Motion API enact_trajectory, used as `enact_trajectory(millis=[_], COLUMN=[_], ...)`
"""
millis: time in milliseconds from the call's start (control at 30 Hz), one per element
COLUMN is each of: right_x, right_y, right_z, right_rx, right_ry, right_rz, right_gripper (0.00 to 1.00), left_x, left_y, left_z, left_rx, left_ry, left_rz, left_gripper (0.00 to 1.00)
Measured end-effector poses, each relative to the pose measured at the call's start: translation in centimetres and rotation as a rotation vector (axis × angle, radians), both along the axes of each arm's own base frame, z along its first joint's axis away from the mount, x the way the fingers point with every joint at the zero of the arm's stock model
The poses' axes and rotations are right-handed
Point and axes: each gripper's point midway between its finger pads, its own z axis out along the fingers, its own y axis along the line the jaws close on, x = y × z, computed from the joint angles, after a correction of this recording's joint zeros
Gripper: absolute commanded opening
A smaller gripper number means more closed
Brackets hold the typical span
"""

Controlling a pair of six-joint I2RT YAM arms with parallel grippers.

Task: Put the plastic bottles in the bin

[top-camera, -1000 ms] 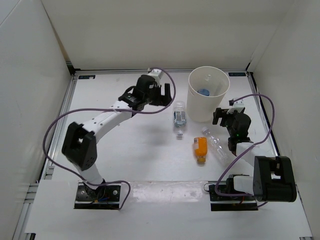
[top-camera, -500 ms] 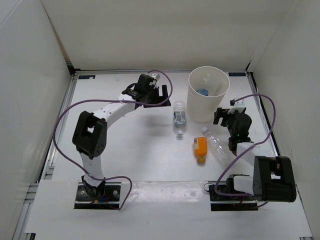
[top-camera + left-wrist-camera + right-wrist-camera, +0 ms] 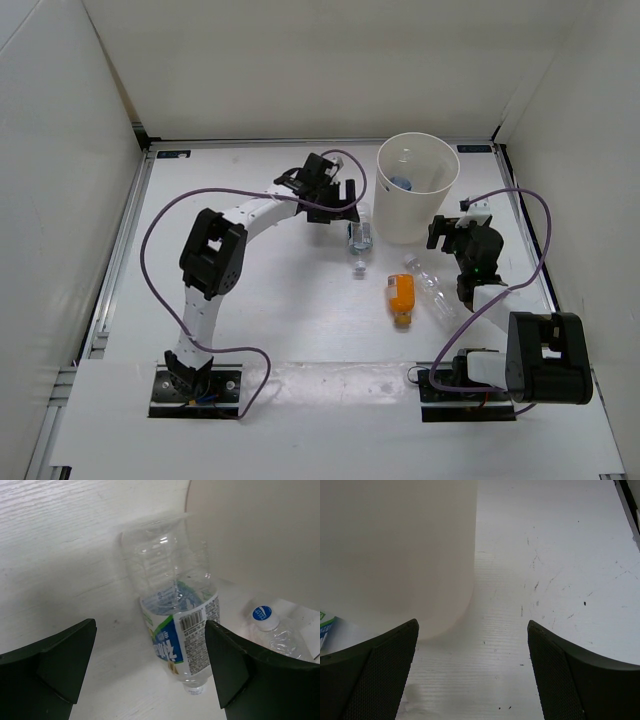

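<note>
A clear bottle with a blue label [image 3: 360,238] lies on the table just left of the off-white bin [image 3: 440,215]. My left gripper [image 3: 343,205] hovers at its far end, open. In the left wrist view the bottle [image 3: 175,625] lies between the spread fingers of that gripper [image 3: 150,630], untouched, with the bin wall [image 3: 250,530] behind. A short orange bottle [image 3: 401,297] and a plain clear bottle [image 3: 432,285] lie side by side nearer the front. Another bottle [image 3: 402,183] rests inside the bin. My right gripper [image 3: 452,232] stands open beside the bin, empty, facing its wall [image 3: 395,545].
White enclosure walls stand on three sides of the table. The left arm's purple cable [image 3: 160,225] loops out to the left. A blue-capped clear bottle [image 3: 267,622] shows at the right of the left wrist view.
My left arm has swung right and reached down, bringing its open gripper over the blue-label bottle beside the bin. The right arm and the bottles have not moved.
</note>
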Motion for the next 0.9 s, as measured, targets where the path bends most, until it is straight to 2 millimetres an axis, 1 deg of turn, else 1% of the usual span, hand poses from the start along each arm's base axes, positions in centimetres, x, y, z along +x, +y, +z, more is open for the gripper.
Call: enact_trajectory(millis=[233,333,400,600,667,767,900], right_x=[0.0,0.0,0.0,0.0,0.0,0.0,0.0], right_y=[0.0,0.0,0.0,0.0,0.0,0.0,0.0], right_z=[0.0,0.0,0.0,0.0,0.0,0.0,0.0], right_rx=[0.000,0.000,0.000,0.000,0.000,0.000,0.000], right_ry=[0.000,0.000,0.000,0.000,0.001,0.001,0.001], right_rz=[0.000,0.000,0.000,0.000,0.000,0.000,0.000], right_gripper=[0.90,0.90,0.90,0.90,0.90,0.90,0.90], left_x=[-1.0,-1.1,-1.2,-1.5,-0.9,-0.7,-0.9], left_y=[-2.3,-3.2,-3.6,-3.7,-4.2,-4.6,-4.7], left_z=[1.0,1.3,1.0,-1.9,-2.3,-2.6,-3.1], left_rx=[0.067,0.082,0.088,0.127,0.130,0.144,0.156], left_ry=[-0.069,-0.088,-0.086,-0.020,-0.019,-0.006,0.012], left_rz=[-0.042,-0.055,-0.061,-0.063,-0.060,-0.064,-0.069], left_gripper=[1.00,1.00,1.00,1.00,1.00,1.00,1.00])
